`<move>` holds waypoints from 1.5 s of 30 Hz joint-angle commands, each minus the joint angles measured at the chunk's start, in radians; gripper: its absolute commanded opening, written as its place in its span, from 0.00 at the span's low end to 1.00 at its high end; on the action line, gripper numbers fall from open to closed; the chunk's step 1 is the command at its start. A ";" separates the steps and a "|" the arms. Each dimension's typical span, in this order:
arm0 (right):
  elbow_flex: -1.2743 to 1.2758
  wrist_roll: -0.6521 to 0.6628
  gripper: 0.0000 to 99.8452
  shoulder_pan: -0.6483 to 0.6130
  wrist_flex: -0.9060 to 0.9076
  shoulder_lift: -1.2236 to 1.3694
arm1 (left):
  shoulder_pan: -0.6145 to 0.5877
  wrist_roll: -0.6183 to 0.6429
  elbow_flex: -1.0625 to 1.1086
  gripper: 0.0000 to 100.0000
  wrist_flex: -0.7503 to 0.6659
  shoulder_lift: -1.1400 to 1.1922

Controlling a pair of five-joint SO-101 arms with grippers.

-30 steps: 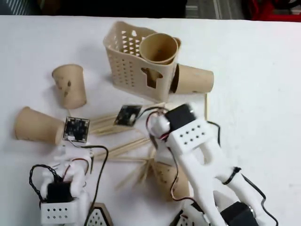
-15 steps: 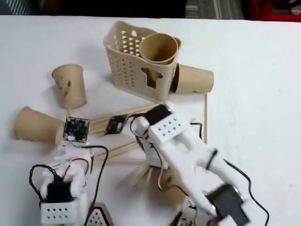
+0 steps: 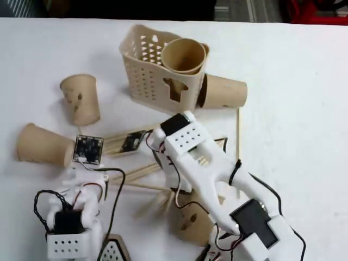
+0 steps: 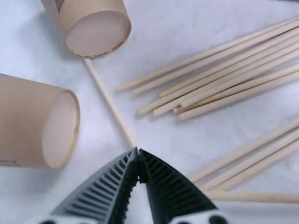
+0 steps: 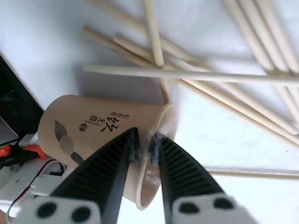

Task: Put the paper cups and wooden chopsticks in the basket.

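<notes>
A cream basket [image 3: 147, 76] stands at the back with paper cups [image 3: 184, 54] nested in it. Another cup [image 3: 224, 91] lies against its right side. Two cups [image 3: 80, 99] [image 3: 42, 145] lie at the left. Wooden chopsticks [image 3: 136, 173] are scattered across the middle. My right gripper [image 5: 144, 142] is shut on the rim of a printed cup [image 5: 88, 133] that lies on its side near the arm bases [image 3: 190, 222]. My left gripper [image 4: 138, 156] is shut and empty, its tips at the end of a single chopstick [image 4: 110, 105], near two cups [image 4: 96, 25] [image 4: 35, 123].
The right arm [image 3: 201, 163] stretches over the chopstick pile in the middle. The left arm [image 3: 70, 223] sits at the front left. One chopstick [image 3: 237, 130] lies apart at the right. Open table lies at the right and far left.
The right arm has swung left and lowered over the chopsticks, and its wrist camera has shifted left. The left arm, the basket and the other cups have stayed put.
</notes>
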 commanded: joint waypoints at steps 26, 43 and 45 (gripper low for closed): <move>-0.144 0.003 0.02 0.170 0.033 -0.475 | -0.004 -0.008 -0.005 0.03 -0.014 -0.005; -0.479 0.002 0.02 0.173 -0.030 -0.642 | -0.004 -0.008 -0.005 0.03 -0.012 -0.005; -0.483 0.002 0.02 0.173 -0.079 -0.642 | -0.004 -0.008 -0.005 0.03 -0.012 -0.005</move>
